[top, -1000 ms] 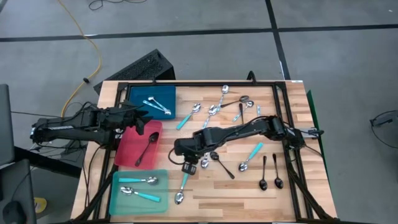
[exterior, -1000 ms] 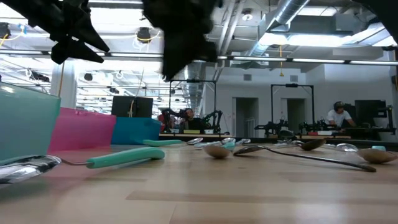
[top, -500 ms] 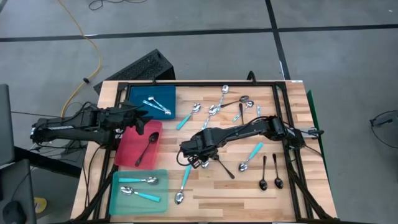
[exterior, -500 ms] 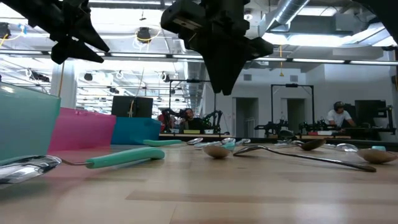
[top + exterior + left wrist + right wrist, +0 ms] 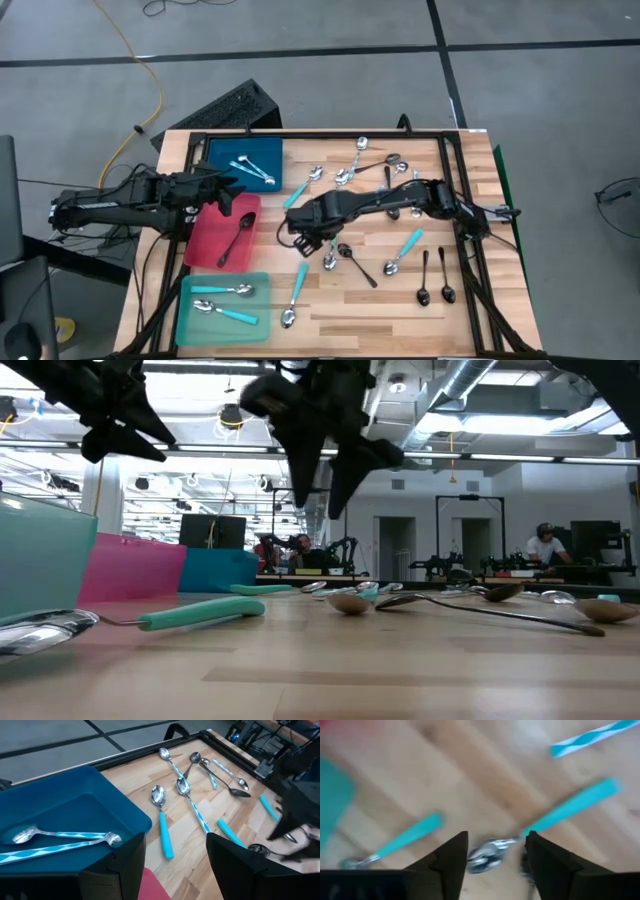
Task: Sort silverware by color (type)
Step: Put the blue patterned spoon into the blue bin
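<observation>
Spoons lie scattered on the wooden table: turquoise-handled ones (image 5: 297, 290) (image 5: 405, 250), silver ones (image 5: 345, 175) and black ones (image 5: 425, 280). My right gripper (image 5: 303, 240) hangs open, pointing down, above the table's middle (image 5: 320, 495). Its wrist view shows a turquoise-handled spoon (image 5: 487, 854) on the wood below its fingers. My left gripper (image 5: 228, 195) waits open over the near edge of the blue tray (image 5: 75, 810), holding nothing. The blue tray holds two spoons (image 5: 60, 840), the red tray (image 5: 205, 245) one black spoon (image 5: 238, 238), and the teal tray (image 5: 190, 320) two spoons.
The three trays line the table's left side. A black frame rail (image 5: 330, 137) runs along the far edge and down the right side. Bare wood lies near the front edge at the middle (image 5: 350, 320).
My right gripper has gone a little toward the table's far edge, rolled about its pointing line and opened its fingers. No spoon has moved.
</observation>
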Available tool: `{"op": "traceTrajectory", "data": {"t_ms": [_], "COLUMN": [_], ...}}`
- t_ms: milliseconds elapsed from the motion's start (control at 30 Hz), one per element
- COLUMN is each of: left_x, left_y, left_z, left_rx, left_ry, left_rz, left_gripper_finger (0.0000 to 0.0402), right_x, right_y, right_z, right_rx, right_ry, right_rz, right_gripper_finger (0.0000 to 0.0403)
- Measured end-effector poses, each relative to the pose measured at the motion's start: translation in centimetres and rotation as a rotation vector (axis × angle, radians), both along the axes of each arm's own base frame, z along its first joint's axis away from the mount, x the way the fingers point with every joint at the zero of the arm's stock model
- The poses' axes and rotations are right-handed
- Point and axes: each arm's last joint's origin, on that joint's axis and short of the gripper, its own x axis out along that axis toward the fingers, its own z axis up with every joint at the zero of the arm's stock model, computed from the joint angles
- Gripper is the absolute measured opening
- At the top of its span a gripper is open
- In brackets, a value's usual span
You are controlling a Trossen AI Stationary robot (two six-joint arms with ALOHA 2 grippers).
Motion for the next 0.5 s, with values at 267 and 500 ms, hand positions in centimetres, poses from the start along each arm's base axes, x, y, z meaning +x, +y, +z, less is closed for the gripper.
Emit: {"op": "traceTrajectory", "data": {"t_ms": [267, 500], "left_x": [-0.2, -0.2], "left_y": [0.0, 0.0], "left_z": [-0.3, -0.3], "left_rx": [-0.007, -0.007], "left_ry": [0.032, 0.031], "left_rz": [0.007, 0.008], "left_gripper_finger": [0.0195, 0.0195], "right_x": [-0.4, -1.1], "right_y": [0.3, -0.7], "right_z": [-1.4, -3.8], "right_rx": [-0.046, -0.003], "right_ry": [0.076, 0.171], "right_rz": [-0.102, -0.13], "right_gripper_finger": [0.0242, 0.024]}}
